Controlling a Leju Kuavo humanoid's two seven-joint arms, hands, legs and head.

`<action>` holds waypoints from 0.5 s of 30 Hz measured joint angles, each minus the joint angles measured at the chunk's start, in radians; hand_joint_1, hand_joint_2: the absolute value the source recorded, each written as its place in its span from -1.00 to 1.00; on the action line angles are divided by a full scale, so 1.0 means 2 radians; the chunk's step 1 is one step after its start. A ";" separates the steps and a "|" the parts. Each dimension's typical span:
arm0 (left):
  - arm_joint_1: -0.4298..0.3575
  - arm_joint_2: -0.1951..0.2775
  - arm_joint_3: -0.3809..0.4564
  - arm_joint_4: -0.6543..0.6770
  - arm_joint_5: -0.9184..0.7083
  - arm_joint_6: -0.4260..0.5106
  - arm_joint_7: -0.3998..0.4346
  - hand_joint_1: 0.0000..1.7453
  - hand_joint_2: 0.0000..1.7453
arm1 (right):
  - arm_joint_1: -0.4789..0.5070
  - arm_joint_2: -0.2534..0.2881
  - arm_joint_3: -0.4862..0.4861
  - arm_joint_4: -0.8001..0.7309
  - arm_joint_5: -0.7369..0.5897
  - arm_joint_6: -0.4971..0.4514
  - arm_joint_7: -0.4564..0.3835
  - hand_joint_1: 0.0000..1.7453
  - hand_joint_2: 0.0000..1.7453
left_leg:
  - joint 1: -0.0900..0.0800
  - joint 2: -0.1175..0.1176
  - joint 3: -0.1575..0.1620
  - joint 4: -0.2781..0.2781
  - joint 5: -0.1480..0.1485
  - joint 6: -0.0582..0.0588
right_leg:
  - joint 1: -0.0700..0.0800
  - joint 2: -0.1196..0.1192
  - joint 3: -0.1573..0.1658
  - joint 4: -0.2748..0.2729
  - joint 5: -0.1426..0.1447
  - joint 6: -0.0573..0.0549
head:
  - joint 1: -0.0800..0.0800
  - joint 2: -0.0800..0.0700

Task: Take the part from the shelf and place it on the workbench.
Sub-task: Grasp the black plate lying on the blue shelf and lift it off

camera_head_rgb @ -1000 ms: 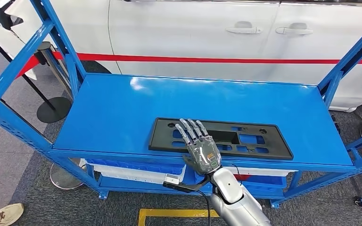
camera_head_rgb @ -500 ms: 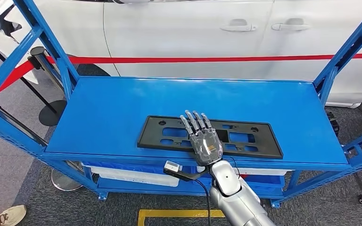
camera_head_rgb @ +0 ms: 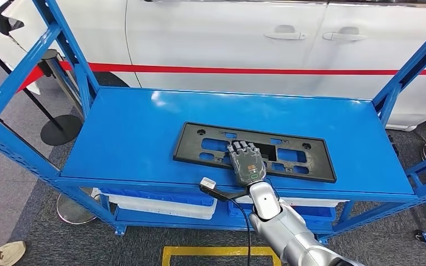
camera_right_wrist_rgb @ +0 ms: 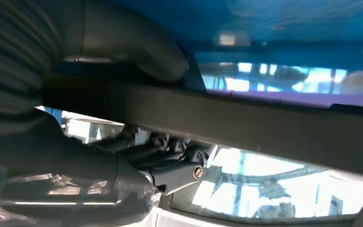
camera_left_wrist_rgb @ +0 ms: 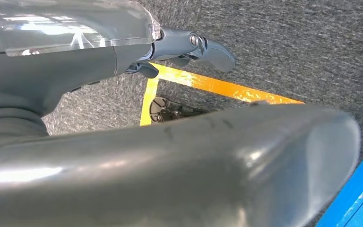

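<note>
The part (camera_head_rgb: 191, 147) is a flat black plastic plate with several cutouts, lying near the front of the blue shelf top (camera_head_rgb: 133, 133). My right hand (camera_head_rgb: 247, 163) grips its near edge at the middle, fingers curled down into the cutouts. In the right wrist view the thick thumb (camera_right_wrist_rgb: 137, 47) lies against one face of the plate's edge (camera_right_wrist_rgb: 264, 127) and the darker fingers (camera_right_wrist_rgb: 170, 165) against the other. My left hand (camera_left_wrist_rgb: 170, 156) hangs over grey carpet, holding nothing, its fingers (camera_left_wrist_rgb: 203, 47) apart from the thumb.
A white car (camera_head_rgb: 227, 39) behind a red barrier belt stands right behind the shelf. Blue uprights (camera_head_rgb: 66, 50) frame both shelf ends. White bins (camera_head_rgb: 161, 202) sit on the lower level. A stanchion base (camera_head_rgb: 61, 128), a yellow floor line (camera_head_rgb: 211, 252) and a person's shoe (camera_head_rgb: 0, 255) are nearby.
My right hand's fingers, stretched flat over the plate a second ago, have curled down onto its near edge. The camera has swayed slightly.
</note>
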 joint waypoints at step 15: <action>0.000 0.000 0.002 0.000 0.001 -0.001 -0.001 -1.00 -1.00 | -0.018 -0.002 0.002 0.030 0.001 0.000 0.001 0.93 1.00 | 0.001 -0.002 -0.056 0.134 -0.065 -0.024 | 0.000 -0.003 0.072 -0.157 0.071 -0.023 | -0.002 0.000</action>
